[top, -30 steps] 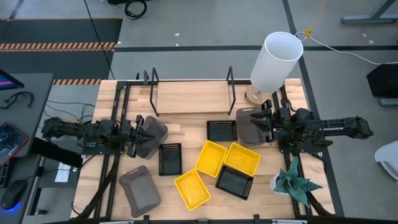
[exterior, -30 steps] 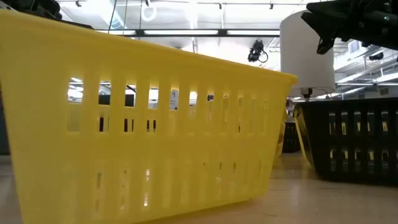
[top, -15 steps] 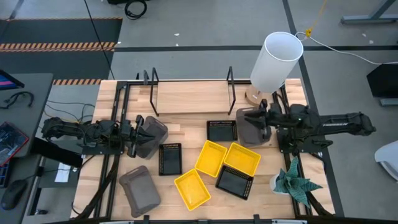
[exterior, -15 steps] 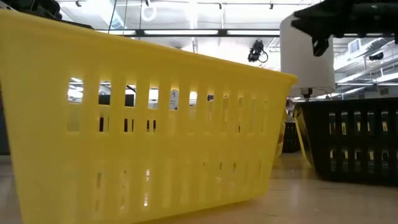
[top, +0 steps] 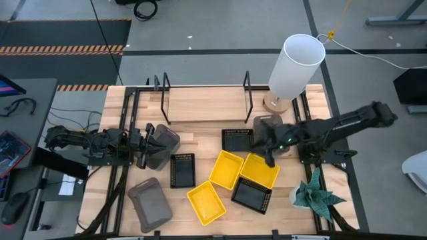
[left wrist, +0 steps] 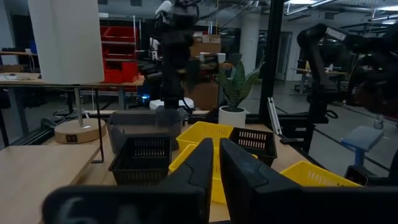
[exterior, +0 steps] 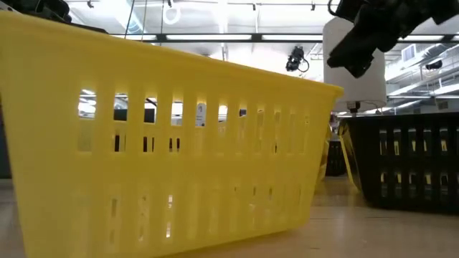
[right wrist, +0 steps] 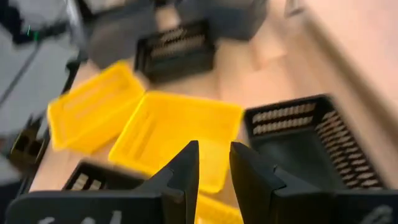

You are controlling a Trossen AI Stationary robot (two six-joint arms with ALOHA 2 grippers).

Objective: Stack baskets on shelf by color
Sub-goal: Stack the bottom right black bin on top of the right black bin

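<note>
Right hand (top: 269, 159) empty, fingers narrowly parted, over a yellow basket (top: 260, 170) near the lamp (top: 291, 67). Left hand (top: 148, 146) shut beside a gray basket (top: 163, 143). Shelf (top: 203, 105) bare. Baskets look light, stiff, slick; pinch a rim wall.

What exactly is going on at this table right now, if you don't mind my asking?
Two robot arms are sorting baskets onto a shelf, which holds none yet. The right gripper hovers over the yellow baskets mid-table, jaws parted with nothing between them. The left gripper sits at a gray basket on the left side. The black baskets lie scattered on the tabletop.
</note>
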